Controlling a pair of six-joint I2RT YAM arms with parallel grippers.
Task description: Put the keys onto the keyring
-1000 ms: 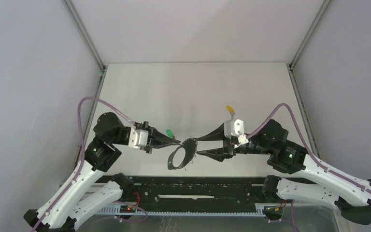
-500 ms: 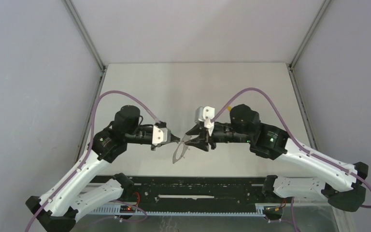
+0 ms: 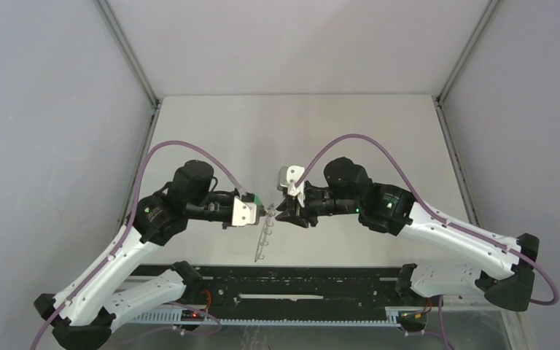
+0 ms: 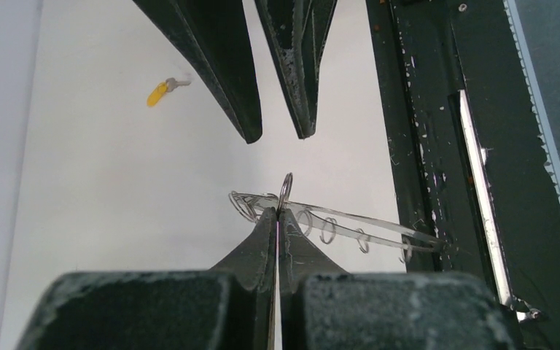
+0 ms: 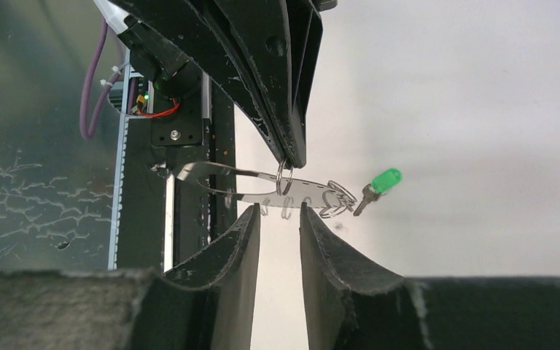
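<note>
My left gripper [image 4: 278,211] is shut on a small wire loop at the rim of the grey keyring [image 4: 350,222] and holds it in the air, edge-on. In the top view the keyring [image 3: 262,237] hangs below my left gripper [image 3: 268,212]. The green-headed key [image 5: 383,182] lies on the table beyond the keyring. My right gripper [image 5: 277,211] is open and empty, its tips just short of the ring and facing the left gripper [image 5: 292,162]. The yellow-orange key [image 4: 159,92] lies on the table beyond, hidden in the top view.
The black rail [image 3: 284,281] with the arm bases runs along the near edge, just under the hanging keyring. Grey enclosure walls [image 3: 58,146] stand on both sides. The white table [image 3: 299,131] stretches behind the grippers.
Both arms have swung in toward the middle and the right arm has moved left. The keyring has turned from face-on to edge-on and now hangs from my left gripper.
</note>
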